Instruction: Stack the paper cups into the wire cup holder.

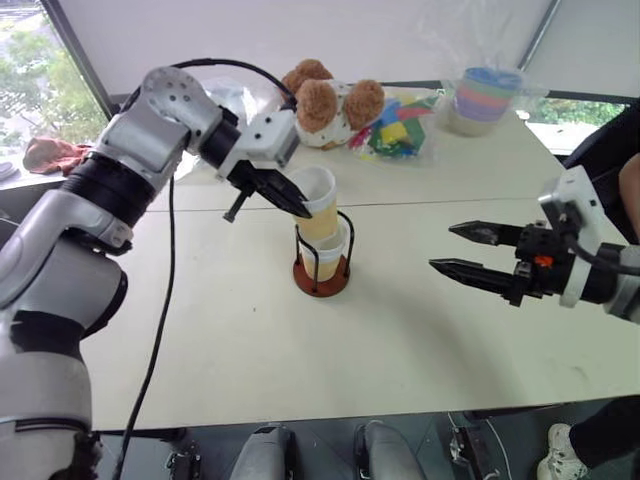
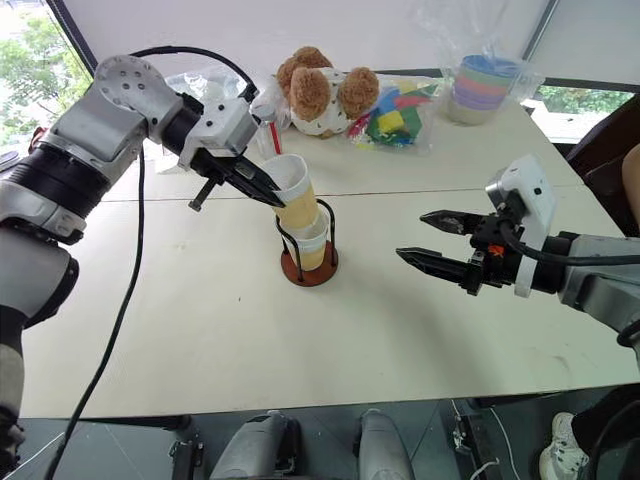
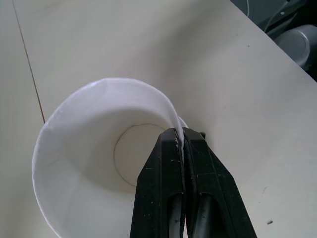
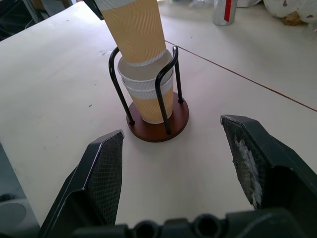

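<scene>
The left pincer (image 1: 293, 203) is clenched on the rim of the top cup (image 1: 315, 204), which is tilted and only partly in the two cups nested in the holder (image 1: 322, 262) mid-desk (image 1: 250, 340). Released askew, it could tip out or drag the holder over. The right pincer (image 1: 462, 249) waits released nearby.

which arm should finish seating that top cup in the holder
Left. Its claw is already shut on the top paper cup's rim above the wire cup holder; the right claw hangs open, apart.
</scene>
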Tool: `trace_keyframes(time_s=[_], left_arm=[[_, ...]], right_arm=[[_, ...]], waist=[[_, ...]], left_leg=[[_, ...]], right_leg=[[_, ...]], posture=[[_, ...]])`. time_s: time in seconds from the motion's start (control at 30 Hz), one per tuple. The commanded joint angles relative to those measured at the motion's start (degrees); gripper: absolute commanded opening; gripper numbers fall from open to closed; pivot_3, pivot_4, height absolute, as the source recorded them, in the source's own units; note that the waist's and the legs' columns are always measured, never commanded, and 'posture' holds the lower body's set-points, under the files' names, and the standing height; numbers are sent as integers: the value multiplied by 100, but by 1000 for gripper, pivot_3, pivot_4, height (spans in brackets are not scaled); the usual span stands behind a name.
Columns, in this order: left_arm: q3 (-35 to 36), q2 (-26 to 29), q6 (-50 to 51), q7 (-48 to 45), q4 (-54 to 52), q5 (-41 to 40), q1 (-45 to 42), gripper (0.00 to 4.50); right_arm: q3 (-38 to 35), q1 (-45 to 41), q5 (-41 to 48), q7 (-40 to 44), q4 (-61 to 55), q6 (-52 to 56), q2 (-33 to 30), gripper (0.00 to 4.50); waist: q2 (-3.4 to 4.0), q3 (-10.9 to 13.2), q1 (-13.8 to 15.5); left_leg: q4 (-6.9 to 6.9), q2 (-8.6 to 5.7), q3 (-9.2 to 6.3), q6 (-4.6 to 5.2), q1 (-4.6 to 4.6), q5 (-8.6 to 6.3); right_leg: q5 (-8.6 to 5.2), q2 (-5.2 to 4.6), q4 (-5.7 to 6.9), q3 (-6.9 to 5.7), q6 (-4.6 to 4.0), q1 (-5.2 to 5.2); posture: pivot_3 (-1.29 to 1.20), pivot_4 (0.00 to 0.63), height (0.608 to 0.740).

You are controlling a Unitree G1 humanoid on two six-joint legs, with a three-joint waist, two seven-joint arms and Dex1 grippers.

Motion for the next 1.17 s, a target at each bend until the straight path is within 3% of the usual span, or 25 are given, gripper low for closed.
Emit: trace_keyframes(time_s=[0.03,0.13,0.23,0.4,0.53,0.73,0.8,0.9,1.0,1.17], left_arm=[[-115,-22,-155,-19,93,-149,-265,25],[-206,-108,-145,-19,181,-228,-303,25],[-176,-237,-151,-19,249,-251,-287,826],[-23,-390,-206,-19,535,-70,-350,3481],[860,-649,-2,-19,1291,199,-539,3481],[2428,-245,744,703,1492,497,344,3481],[2946,-161,964,1439,1101,507,1161,3481],[3744,-147,1225,2823,-187,495,2817,3481],[4526,-302,1580,4169,-1640,450,4348,3481],[5223,-745,2240,5379,-3347,339,5925,3481]], right_arm=[[-161,-23,158,-141,-134,-107,-4,3406],[-116,-48,212,-238,-113,-134,-9,3406],[-87,-30,228,-297,-97,-168,-15,3406],[-52,6,235,-353,-85,-196,-14,3406],[-153,78,240,-391,83,-273,123,3406],[-93,738,-274,-390,306,-710,407,3406],[176,830,-652,-365,505,-1015,499,3406],[898,385,-1473,-781,1178,-1569,901,3406],[1141,102,-1912,-1059,1642,-1952,1355,3406],[1303,-119,-2380,-1239,2157,-2437,1809,3406]], waist=[[0,0,14],[0,0,12],[0,0,6],[0,0,7],[-2,1,9],[2,-2,-24],[8,-6,-41],[0,-5,-100],[-5,-2,-117],[-6,-3,-9]], left_leg=[[2,0,-1,0,-1,0],[10,0,-1,5,-5,-3],[22,1,-2,8,-10,-5],[41,1,-5,19,-19,-11],[48,1,-8,20,-26,-11],[46,3,-6,32,-23,-18],[45,5,-5,32,-16,-18],[47,5,0,28,3,-17],[52,3,0,15,4,-9],[50,-3,-6,-15,-7,7]], right_leg=[[0,0,0,0,0,1],[0,0,0,0,0,2],[0,1,2,-1,0,2],[0,1,4,-3,0,3],[0,3,5,-7,0,3],[-1,5,6,-7,3,1],[-1,5,11,-5,3,1],[-1,0,26,2,3,12],[0,-16,53,8,3,11],[0,-35,70,2,3,-3]], posture=[[0,150,740],[0,150,740],[0,150,740],[0,150,740],[0,150,740],[0,150,740],[0,150,740],[0,150,740],[0,150,740],[0,150,740]])
